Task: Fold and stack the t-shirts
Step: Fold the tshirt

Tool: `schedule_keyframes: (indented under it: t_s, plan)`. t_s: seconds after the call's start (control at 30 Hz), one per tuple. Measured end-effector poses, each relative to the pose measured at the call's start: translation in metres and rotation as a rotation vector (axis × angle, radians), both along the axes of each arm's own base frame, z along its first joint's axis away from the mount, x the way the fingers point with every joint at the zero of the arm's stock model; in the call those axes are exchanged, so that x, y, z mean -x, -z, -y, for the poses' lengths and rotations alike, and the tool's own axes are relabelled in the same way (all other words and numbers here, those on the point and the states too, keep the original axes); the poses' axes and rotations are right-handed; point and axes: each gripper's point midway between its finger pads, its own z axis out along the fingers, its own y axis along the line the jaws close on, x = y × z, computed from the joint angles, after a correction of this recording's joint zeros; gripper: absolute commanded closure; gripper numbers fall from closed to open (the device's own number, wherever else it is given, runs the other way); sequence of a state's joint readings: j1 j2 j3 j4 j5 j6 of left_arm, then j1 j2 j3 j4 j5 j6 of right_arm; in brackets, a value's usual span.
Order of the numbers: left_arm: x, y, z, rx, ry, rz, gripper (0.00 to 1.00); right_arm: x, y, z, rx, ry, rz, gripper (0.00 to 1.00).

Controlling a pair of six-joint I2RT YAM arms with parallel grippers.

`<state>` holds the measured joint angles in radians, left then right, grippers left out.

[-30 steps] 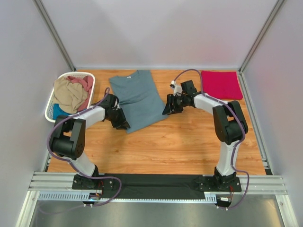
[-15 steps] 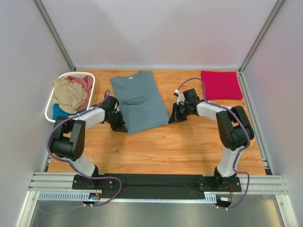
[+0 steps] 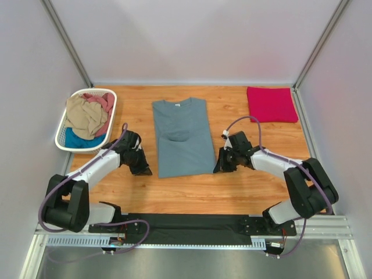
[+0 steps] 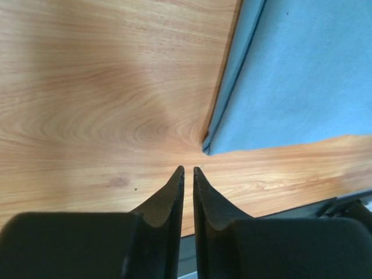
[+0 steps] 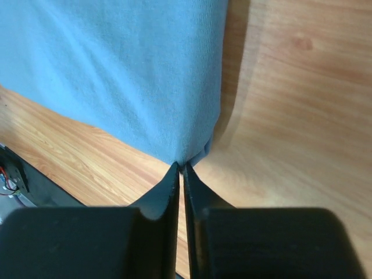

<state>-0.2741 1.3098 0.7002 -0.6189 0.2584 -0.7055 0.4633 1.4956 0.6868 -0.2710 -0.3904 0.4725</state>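
Wood desk (image 3: 192, 192), white walls. Slate grey-blue t-shirt (image 3: 181, 136) flat mid-desk, sleeves in. Right gripper (image 5: 181, 167) jaws shut, apparently pinching its near corner. Left gripper (image 4: 187, 170) jaws almost shut, empty, just off the other corner. Likely squaring it for the fold.

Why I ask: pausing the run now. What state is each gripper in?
Left gripper: closed, empty, just short of the slate grey-blue fabric t-shirt.
Right gripper: closed, apparently pinching that t-shirt's corner.

Left end effector (image 4: 188, 170) sits pinched, apparently empty, beside the grey-blue t-shirt (image 4: 290, 75).
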Motion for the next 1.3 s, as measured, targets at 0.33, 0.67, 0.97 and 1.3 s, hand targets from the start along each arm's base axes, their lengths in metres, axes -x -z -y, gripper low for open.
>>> schedule_keyframes:
  t_s: [0.33,0.67,0.97,1.3]
  plan:
    - [-0.014,0.003,0.026,0.11,0.073,0.07,0.69,-0.006,-0.022,0.004,0.01,0.025,0.054,0.58]
    - [-0.016,0.024,0.036,0.105,0.124,0.029,0.76,-0.025,-0.007,0.001,0.072,-0.031,0.056,0.6]
    - [-0.023,0.02,0.045,0.139,0.133,0.068,1.0,-0.026,-0.006,-0.001,0.062,-0.046,0.062,0.69]
    - [-0.016,0.013,0.039,0.105,0.09,0.08,1.0,-0.021,-0.001,0.001,0.054,-0.03,0.057,0.99]
